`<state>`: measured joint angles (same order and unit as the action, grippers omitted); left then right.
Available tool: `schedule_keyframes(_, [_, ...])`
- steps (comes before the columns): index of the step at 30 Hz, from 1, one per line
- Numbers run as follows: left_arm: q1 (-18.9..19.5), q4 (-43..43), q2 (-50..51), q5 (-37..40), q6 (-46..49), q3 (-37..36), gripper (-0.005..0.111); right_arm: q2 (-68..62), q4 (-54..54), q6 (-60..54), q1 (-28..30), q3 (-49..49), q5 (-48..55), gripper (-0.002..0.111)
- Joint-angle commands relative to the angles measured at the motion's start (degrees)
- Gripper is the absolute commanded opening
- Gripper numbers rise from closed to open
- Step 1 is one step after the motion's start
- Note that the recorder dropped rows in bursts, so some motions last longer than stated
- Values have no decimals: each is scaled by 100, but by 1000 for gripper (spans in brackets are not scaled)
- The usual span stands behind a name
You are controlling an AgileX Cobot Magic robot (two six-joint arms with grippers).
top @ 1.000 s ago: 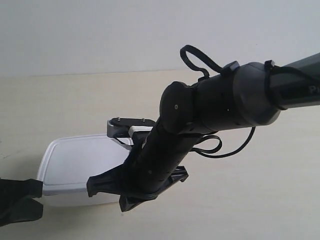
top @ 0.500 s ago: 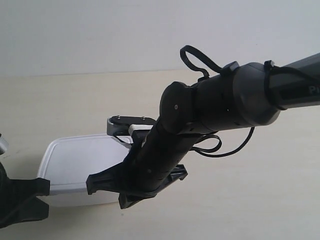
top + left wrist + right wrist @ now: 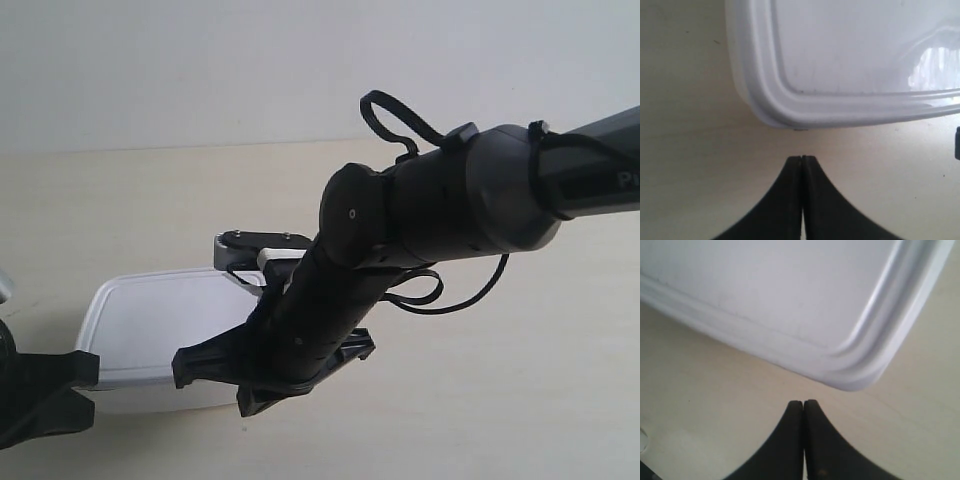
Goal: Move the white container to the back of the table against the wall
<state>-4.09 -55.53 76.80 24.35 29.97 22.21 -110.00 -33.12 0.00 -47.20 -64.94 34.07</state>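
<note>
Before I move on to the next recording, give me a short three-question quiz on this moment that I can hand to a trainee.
1. Multiple choice: in the left wrist view, the left gripper has its black jaws
A) wide open
B) shut with nothing between them
C) shut on a lid

2. True or false: the shallow rectangular white plastic container with its rimmed lid touches the plain pale wall.

3. Fill in: in the right wrist view, the surface seen between the tips of the right gripper and the container is the pale beige wood-grain ______.

Key:
1. B
2. False; it lies well short of the wall.
3. table
</note>
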Motion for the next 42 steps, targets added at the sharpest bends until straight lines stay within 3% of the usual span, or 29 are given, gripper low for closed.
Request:
schedule_keyframes(1, [-20, -79, 28, -182, 12, -20, 0, -9, 20, -39, -8, 3, -114, 0])
schedule_keyframes(15, [-20, -803, 253, -486, 631, -9, 0, -64, 59, -39, -8, 3, -469, 0])
schedule_keyframes(32, [-20, -860, 253, -880, 656, -9, 0, -286, 46, 0, 4, -7, -900, 0])
schedule_keyframes(42, [-20, -736, 726, -819, 756, 613, 0, -286, 52, 0, 4, -7, -1208, 0])
